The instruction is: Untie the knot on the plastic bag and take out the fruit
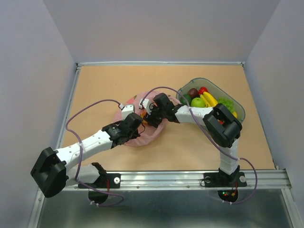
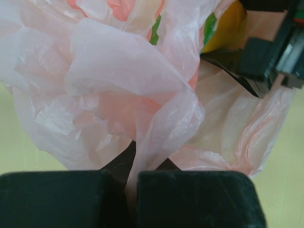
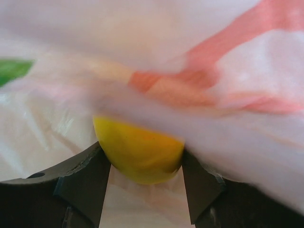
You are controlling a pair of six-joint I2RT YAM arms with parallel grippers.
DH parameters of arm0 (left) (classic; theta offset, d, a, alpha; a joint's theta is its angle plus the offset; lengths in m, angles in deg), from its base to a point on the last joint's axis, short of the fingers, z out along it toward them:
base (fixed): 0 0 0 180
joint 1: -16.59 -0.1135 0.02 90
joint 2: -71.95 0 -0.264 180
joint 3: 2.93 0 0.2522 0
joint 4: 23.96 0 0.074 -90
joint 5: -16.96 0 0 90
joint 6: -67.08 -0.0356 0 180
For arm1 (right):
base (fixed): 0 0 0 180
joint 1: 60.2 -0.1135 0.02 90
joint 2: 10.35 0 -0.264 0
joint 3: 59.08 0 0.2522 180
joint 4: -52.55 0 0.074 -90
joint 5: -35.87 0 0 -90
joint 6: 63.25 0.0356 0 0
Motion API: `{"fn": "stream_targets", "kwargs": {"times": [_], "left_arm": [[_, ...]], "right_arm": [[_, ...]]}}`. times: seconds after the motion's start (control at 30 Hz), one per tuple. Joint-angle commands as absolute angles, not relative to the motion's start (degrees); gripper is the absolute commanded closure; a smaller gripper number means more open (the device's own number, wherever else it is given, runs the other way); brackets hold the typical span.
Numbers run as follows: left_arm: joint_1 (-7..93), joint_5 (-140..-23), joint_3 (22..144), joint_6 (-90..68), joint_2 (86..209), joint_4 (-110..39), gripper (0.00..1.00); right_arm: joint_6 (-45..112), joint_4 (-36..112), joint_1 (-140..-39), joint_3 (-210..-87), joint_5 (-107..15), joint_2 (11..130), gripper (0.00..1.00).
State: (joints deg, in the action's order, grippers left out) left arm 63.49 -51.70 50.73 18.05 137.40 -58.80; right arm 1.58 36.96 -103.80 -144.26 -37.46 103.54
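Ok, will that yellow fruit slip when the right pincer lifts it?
Possibly: the yellow fruit looks smooth and rounded, so it may squirt out. The bag drapes over it and could drag.

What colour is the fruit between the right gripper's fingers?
The fruit is yellow, clearest in the right wrist view.

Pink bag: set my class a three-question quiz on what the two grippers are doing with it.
1. True or false: the left gripper hangs open, clear of the plastic bag.
2. What sits between the right gripper's fingers? A green apple; B yellow fruit; C grapes.
3. Fill in: the bananas lie in the grey ____.
Key: 1 false, the left gripper pinches the bag; 2 B; 3 tray.
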Motion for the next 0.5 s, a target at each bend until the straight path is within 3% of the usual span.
{"fn": "stream_targets", "kwargs": {"times": [0.0,0.47], "left_arm": [[62.83,-49.31,53.46,16.63,137.78,-59.08,1.00],[50.44,-50.80,56.71,9.17,137.96,-55.03,1.00]], "right_arm": [[3.10,40.72,-103.97,-140.09,-34.62,96.80,0.95],[11.80,40.63,-103.97,-128.66,-27.77,77.82,1.00]]}}
